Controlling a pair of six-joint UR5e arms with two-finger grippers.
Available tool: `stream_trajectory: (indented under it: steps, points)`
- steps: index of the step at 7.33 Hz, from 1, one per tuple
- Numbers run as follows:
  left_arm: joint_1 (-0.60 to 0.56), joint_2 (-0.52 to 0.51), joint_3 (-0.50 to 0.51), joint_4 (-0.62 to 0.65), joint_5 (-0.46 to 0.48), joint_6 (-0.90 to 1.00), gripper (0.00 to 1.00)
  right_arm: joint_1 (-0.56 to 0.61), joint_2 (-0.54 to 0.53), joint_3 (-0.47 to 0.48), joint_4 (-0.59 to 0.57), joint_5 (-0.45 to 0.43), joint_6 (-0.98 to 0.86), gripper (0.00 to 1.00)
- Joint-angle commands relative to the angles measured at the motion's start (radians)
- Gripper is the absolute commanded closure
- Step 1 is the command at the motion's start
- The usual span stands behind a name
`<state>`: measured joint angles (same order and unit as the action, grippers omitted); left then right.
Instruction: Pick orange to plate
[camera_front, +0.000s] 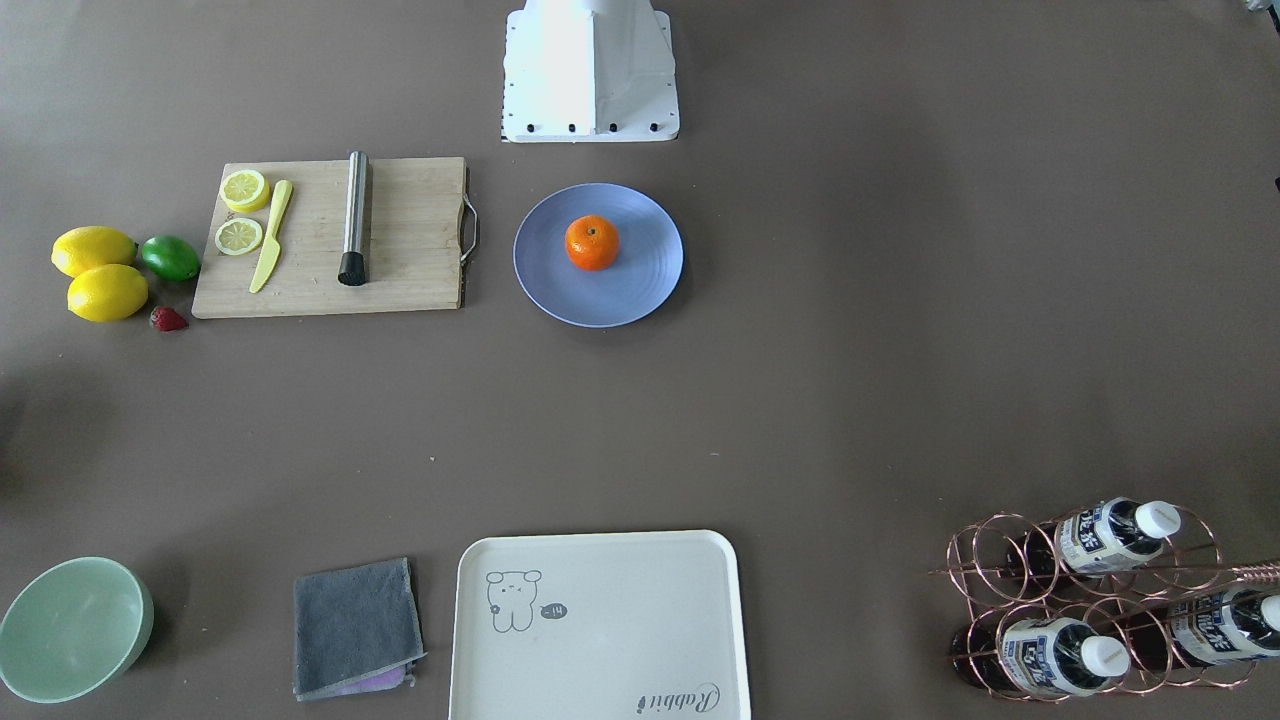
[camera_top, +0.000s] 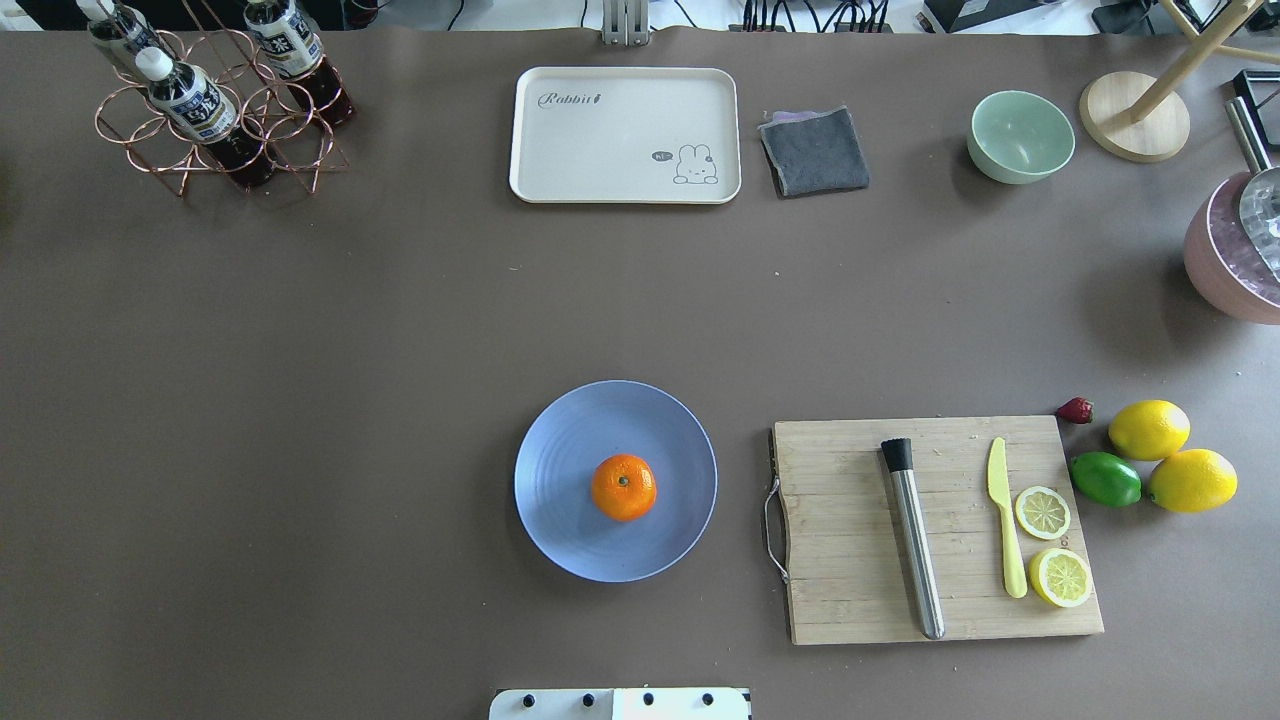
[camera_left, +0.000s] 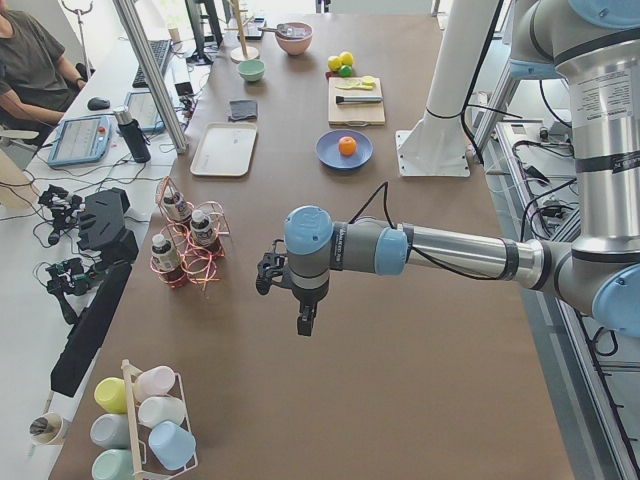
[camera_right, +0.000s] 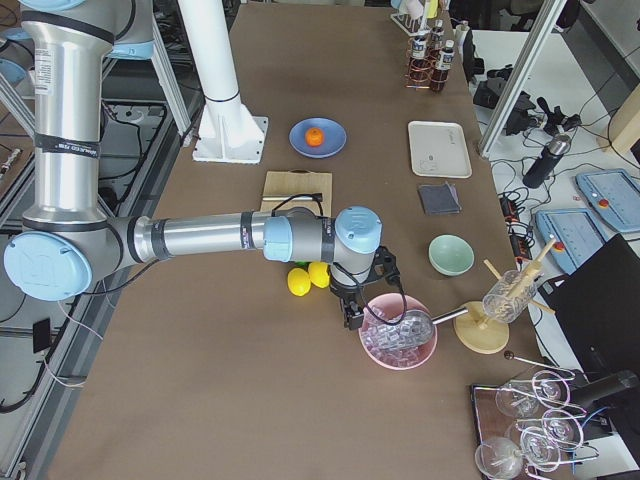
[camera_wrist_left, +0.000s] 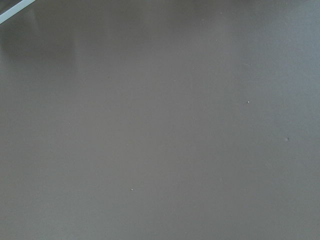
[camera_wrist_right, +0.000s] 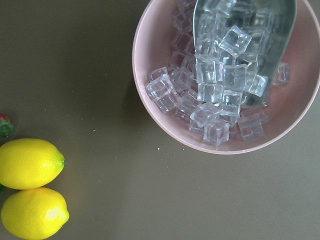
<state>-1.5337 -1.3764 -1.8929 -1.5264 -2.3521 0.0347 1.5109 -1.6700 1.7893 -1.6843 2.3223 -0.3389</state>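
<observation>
Tray (camera_top: 620, 135): script word "Rabbit" near one corner, rabbit drawing opposite. Bottle (camera_top: 190, 98) labels: print too small to read.

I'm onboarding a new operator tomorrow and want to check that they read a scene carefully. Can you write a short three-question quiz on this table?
1. True or false: the orange rests on the plate.
2. Multiple choice: how many whole lemons lie beside the lime? A) one B) two C) four
3. Fill in: in the right wrist view, the pink bowl holds ___.

Key: 1 true; 2 B; 3 ice cubes.
</observation>
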Motion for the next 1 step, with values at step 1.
stream_trajectory:
  steps: [1]
  points:
    - [0.000, -0.003, 0.000, -0.001, 0.001, -0.001, 0.03, 0.000, 0.001, -0.002, 0.000, 0.000, 0.001, 0.00]
